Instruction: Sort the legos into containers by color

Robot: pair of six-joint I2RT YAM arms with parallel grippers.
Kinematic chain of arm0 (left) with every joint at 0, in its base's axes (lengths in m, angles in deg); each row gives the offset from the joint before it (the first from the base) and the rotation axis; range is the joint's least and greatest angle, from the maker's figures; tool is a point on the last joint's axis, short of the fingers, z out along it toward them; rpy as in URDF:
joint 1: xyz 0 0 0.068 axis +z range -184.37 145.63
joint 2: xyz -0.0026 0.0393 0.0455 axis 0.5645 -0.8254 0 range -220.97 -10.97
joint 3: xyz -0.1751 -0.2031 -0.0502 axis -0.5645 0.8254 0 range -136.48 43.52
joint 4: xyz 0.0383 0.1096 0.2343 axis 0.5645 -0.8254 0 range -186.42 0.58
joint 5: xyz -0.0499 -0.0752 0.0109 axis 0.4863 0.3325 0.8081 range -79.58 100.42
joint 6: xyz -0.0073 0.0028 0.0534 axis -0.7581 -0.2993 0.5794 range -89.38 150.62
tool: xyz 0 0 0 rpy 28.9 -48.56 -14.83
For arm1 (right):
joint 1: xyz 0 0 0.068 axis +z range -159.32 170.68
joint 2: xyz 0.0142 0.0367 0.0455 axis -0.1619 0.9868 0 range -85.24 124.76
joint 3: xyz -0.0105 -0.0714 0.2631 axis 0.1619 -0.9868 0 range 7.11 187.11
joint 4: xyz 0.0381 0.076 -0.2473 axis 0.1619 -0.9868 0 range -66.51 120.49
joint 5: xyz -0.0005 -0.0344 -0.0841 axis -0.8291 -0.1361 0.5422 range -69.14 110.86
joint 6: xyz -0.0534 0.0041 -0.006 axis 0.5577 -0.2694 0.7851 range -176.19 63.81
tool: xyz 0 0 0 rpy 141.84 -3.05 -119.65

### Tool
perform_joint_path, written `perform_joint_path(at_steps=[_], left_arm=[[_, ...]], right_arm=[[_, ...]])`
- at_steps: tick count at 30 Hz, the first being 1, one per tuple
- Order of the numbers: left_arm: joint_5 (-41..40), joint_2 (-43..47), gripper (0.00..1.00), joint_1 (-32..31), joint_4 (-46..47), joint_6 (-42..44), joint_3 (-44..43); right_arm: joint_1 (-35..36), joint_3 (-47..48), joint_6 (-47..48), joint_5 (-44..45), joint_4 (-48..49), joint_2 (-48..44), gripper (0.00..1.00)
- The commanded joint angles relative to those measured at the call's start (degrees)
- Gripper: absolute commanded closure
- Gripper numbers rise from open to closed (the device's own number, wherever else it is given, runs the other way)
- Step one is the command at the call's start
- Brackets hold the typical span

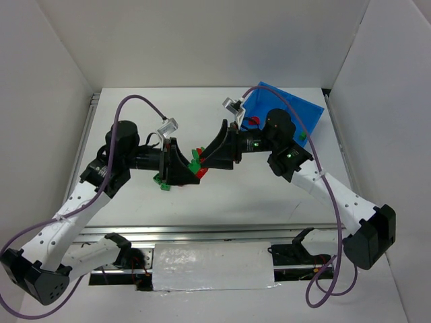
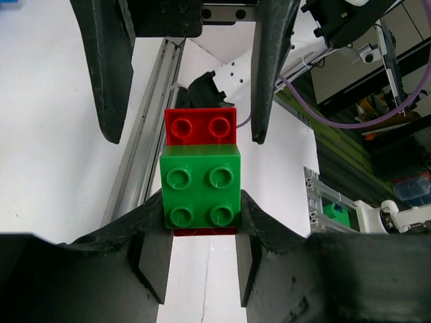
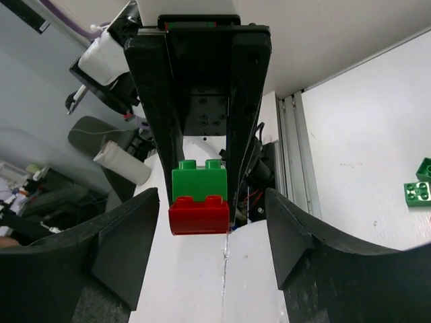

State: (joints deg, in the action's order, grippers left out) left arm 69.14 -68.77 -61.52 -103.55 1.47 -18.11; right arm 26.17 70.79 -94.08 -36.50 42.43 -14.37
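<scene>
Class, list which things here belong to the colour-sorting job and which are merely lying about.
Job: stacked green and red plastic bricks; loose green plastic bricks; bright blue rectangular plastic bin.
Lying about: purple cable; crinkled white sheet.

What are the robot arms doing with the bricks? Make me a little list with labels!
left gripper: shut on the green brick, held above the table
red brick: stuck to the green brick, poking out toward the other arm
right gripper: open, one finger on each side of the red brick, not touching
blue bin: far right of the table
loose green bricks: lying on the table
</scene>
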Motion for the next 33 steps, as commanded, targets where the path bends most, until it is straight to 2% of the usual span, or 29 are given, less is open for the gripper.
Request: perform_joint_path(at_steps=[1, 3, 9, 11, 13, 14, 15, 17, 18, 26, 29, 30, 33], left_arm=[[0.61, 1.81, 1.00, -0.18, 3.94, -0.83, -2.62], [0.61, 1.73, 1.00, -0.26, 4.28, -1.09, -2.53], [-0.01, 2.08, 1.00, -0.26, 6.13, -2.85, -2.27], [-0.01, 2.17, 1.00, -0.18, 6.83, -3.63, -2.45], [0.52, 1.82, 0.90, -0.18, 6.75, -3.90, -2.71], [0.61, 1.64, 0.83, -0.18, 6.75, -3.99, -2.80], [0.17, 1.64, 0.54, -0.26, 6.23, -3.99, -2.80], [-2.37, 1.55, 0.23, -0.26, 4.56, -3.29, -3.23], [-3.51, 1.64, 0.01, -0.26, 2.81, -3.02, -3.50], [-10.55, 1.99, 0.01, -0.26, -4.06, -0.30, -9.21], [-10.20, 2.52, 0.08, -0.26, -2.49, -1.00, -8.69], [-10.03, 2.52, 0.15, -0.26, -1.87, -1.26, -8.34], [-8.63, 2.26, 0.19, -0.26, 0.06, -2.49, -6.84]], right_arm=[[0.29, -0.66, -1.22, -3.27, 5.10, -1.17, 0.29], [0.46, -1.88, -2.36, -4.42, 6.50, -1.44, 0.29], [0.46, -3.39, -3.59, -5.74, 8.00, -2.49, 0.47], [0.64, -3.56, -4.03, -5.83, 9.50, -2.75, 0.62], [0.81, -3.91, -4.73, -5.57, 11.78, -3.37, 0.70], [0.81, -4.09, -5.09, -5.48, 12.66, -3.55, 0.73], [0.73, -4.00, -5.52, -5.74, 13.80, -3.72, 0.74], [0.73, -3.48, -5.09, -5.83, 13.28, -3.64, 0.82], [0.73, -3.30, -3.78, -5.92, 11.71, -3.29, 0.83], [0.20, -1.46, 0.62, -6.97, 3.89, -1.97, 0.84], [0.11, -1.10, 1.33, -7.58, 2.38, -1.53, 0.84], [0.28, -1.28, 0.80, -7.59, 2.90, -1.79, 0.84], [0.20, -1.80, 0.01, -7.15, 4.05, -2.14, 0.84]])
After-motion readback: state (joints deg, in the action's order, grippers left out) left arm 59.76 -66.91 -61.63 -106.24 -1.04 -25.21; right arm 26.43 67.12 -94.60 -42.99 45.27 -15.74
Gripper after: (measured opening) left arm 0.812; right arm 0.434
